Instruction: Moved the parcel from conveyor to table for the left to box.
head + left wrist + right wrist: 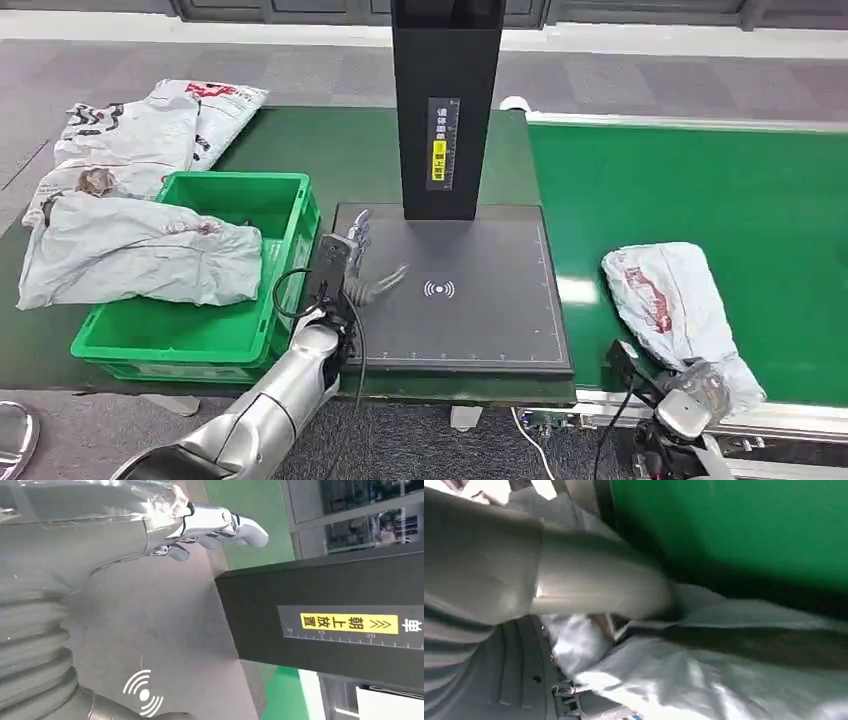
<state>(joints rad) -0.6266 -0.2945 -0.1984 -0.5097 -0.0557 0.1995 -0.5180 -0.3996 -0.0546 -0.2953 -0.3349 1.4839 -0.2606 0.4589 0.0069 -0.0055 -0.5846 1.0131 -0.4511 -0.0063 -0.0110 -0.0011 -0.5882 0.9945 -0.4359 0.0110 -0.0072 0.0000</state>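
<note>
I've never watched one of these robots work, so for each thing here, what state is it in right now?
Parcel: lying on the conveyor, right hand at its near end; grip unclear.
Left hand: open, over the black pad.
Bin: one grey bag draped across it.
Other bags: piled behind the bin.

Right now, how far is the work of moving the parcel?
Done: one grey plastic parcel already lies across the green plastic crate. In hand: the right hand meets the white plastic parcel on the green conveyor belt. Left: carrying it to the black scanner table, where the left hand hovers.
</note>
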